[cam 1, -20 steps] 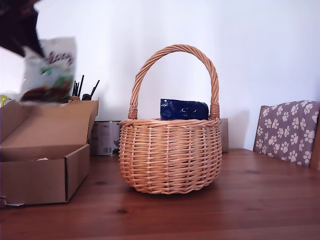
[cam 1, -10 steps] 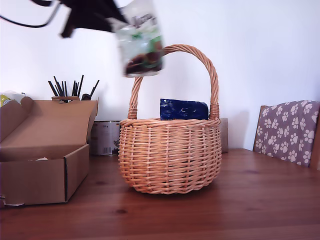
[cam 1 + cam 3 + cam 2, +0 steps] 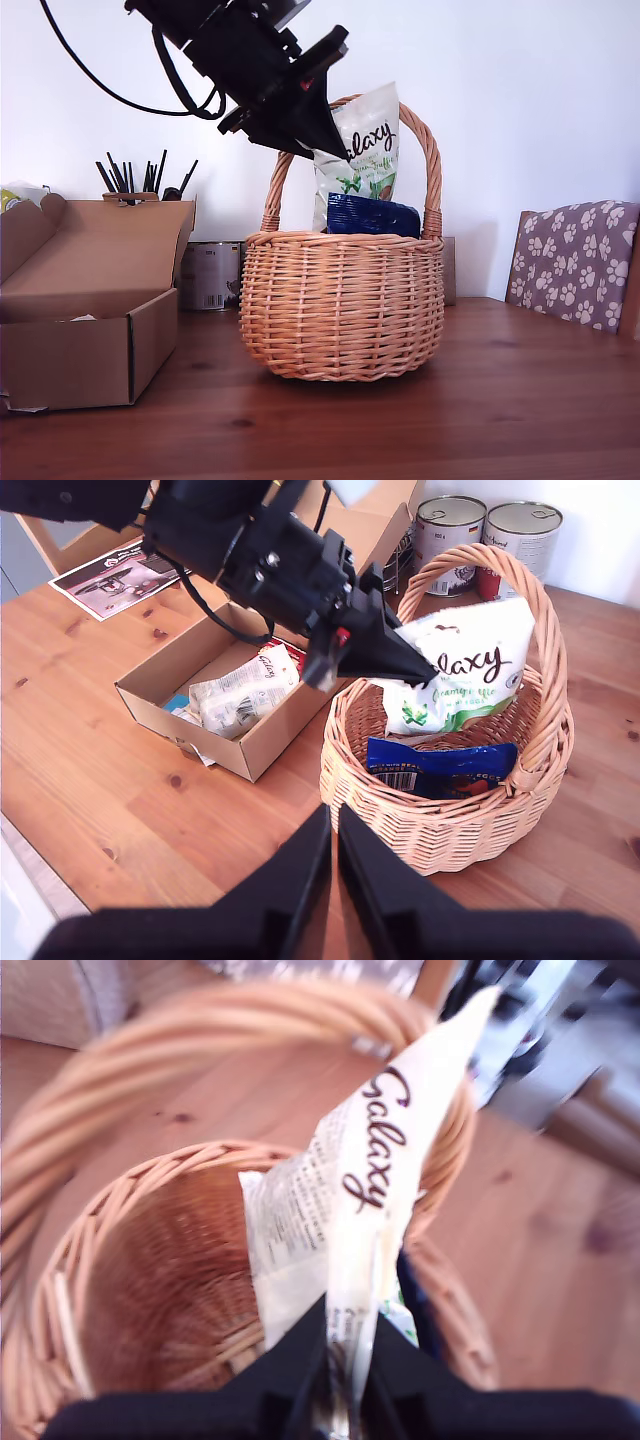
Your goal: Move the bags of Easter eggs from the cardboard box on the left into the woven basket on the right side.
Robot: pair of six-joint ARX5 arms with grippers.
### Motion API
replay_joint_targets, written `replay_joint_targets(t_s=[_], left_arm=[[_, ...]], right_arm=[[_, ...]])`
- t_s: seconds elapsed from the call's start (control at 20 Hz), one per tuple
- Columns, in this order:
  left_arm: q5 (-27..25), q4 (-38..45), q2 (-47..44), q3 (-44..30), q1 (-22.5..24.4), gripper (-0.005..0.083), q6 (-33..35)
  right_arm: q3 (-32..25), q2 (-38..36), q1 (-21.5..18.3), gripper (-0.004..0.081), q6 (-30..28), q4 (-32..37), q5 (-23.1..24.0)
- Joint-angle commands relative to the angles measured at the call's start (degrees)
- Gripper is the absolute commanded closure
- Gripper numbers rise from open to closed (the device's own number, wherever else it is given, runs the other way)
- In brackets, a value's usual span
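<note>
My first gripper point(image 3: 325, 150): black jaws clamped on the edge of a white bag point(image 3: 362, 150), glossy, crinkled, hanging under the handle of the basket point(image 3: 342, 300), low end inside the rim, not yet released.
My second gripper point(image 3: 335, 825): jaws together, holding nothing, above the table point(image 3: 120, 810) beside the basket.
Blue bag point(image 3: 440, 767): shiny, flat, already lying in the basket.
Basket: round, light wicker, arched handle.
Cardboard box point(image 3: 170, 695): brown, corrugated, low, flap raised, just beside the basket; at least one more pale bag point(image 3: 243, 690) remained inside.
</note>
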Motion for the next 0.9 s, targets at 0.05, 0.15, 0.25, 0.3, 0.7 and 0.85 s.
replay_joint_targets(t_s=[0.05, 0.15, 0.25, 0.3, 0.7, 0.85], left_arm=[[-2.4, 0.52, 2.62, 0.04, -0.42, 0.0797, 0.52], [-2.89, -0.59, 2.64, 0.04, -0.52, 0.0797, 0.55], [-3.41, -0.7, 2.64, 0.04, -0.5, 0.0773, 0.52], [-4.7, -0.87, 2.64, 0.04, -0.5, 0.0684, 0.5], [-7.08, -2.51, 2.19, 0.04, -0.76, 0.0302, 1.99], [-7.06, -5.6, -0.31, 0.07, -0.72, 0.0464, 2.03]], right_arm=[[-0.02, -0.5, 0.24, 0.0783, 0.02, 0.15, 0.22], [-0.02, -0.5, 0.24, 0.0783, 0.02, 0.15, 0.22], [-0.02, -0.5, 0.24, 0.0783, 0.0, 0.17, 0.22], [-0.02, -0.5, 0.24, 0.0783, 0.0, 0.17, 0.31], [-0.02, -0.5, 0.24, 0.0783, 0.0, -0.02, 0.44], [-0.02, -0.48, 0.24, 0.0783, 0.0, -0.04, 0.44]])
